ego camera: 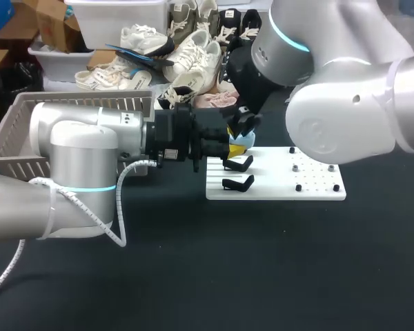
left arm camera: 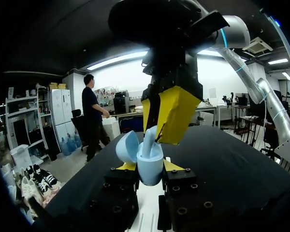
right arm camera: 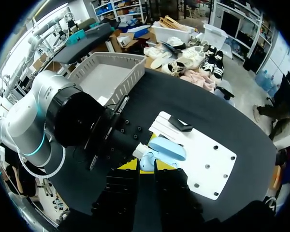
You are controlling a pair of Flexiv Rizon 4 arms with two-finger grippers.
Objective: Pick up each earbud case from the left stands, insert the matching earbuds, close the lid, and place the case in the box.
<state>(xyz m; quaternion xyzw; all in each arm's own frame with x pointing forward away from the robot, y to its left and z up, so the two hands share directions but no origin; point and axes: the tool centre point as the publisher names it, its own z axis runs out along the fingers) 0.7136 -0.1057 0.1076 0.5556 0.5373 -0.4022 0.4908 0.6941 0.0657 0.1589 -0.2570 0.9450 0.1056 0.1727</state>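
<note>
Left gripper (left arm camera: pixel 150 167) is clamping the probably light, slippery blue earbud case (left arm camera: pixel 151 175) by its lower body above the white stand board (ego camera: pixel 310 181), lid open, while the right gripper (left arm camera: pixel 157 135) is pinching a small light blue earbud (left arm camera: pixel 148 143) into it, likely needing gentle pressure.

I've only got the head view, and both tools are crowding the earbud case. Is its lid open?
Observer: Yes. The left wrist view shows the lid of the light blue case standing open.
Operator: Is the left tool gripping the case?
Observer: Yes. The left tool has a yellow tip pressed against each side of it.
Operator: And the right tool?
Observer: The right tool holds a light blue earbud upright, with its lower end inside the case.
</note>
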